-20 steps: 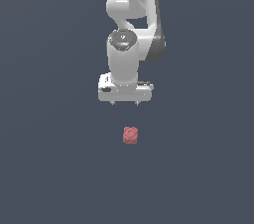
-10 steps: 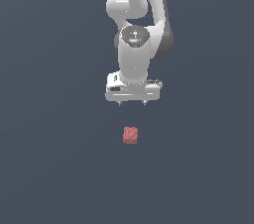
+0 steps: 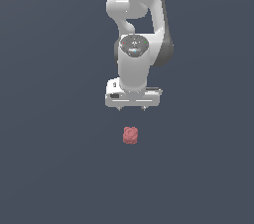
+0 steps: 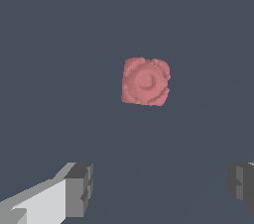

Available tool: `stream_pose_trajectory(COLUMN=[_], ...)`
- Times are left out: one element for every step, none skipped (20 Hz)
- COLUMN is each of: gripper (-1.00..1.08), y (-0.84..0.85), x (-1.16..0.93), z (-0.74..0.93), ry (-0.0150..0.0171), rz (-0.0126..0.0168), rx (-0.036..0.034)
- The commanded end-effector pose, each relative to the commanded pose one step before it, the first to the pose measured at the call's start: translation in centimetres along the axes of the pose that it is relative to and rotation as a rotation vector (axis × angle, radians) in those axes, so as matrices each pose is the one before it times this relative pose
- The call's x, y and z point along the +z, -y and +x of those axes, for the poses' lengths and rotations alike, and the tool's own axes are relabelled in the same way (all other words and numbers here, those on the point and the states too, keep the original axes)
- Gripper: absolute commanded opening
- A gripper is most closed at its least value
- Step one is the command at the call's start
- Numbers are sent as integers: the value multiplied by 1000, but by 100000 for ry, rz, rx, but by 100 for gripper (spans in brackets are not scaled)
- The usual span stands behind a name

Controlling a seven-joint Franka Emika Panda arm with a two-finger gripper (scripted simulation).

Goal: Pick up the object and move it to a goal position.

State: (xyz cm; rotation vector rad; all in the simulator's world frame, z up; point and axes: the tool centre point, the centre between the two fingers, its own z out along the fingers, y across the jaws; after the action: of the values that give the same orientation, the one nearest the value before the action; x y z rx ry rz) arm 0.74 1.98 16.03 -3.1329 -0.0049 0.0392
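Approach stage: the object lies ungrasped on the worktop, the tool above it.

The small pinkish-red, lumpy, roughly cube-shaped object [image 3: 130,135] is seen resting on the plain dark grey worktop [image 3: 49,168], apart from the white two-fingered tool [image 3: 132,108] of the white robot arm [image 3: 136,25]. In the wrist view the grey fingertips [image 4: 79,189] are set wide apart with nothing between them, and the object [image 4: 145,81] is not yet bracketed. No grasp has been made; descent, closing, lifting and carrying to the goal are judged to remain. No goal marker is visible.
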Motion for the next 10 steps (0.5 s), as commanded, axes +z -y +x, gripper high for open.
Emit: stream_pose_trajectory(gripper=[100,100,100,100,100,100,100,100,100,100], y=[-58,-22,-22,-19,-17,-16,-10,-7,-6,-2], x=[788,377,416,456,497,502,479,454,427,399], z=[915,438,464,489,511,494,452,412,374,337], ry=[-259,-153,-165,-177,-190,-190,-178,-166,-155,-143], rz=[-22,-17,-24,-32,-41,-48,-51,-53,-53,-53], rx=[1243,594,637,677,718,708,654,604,558,508])
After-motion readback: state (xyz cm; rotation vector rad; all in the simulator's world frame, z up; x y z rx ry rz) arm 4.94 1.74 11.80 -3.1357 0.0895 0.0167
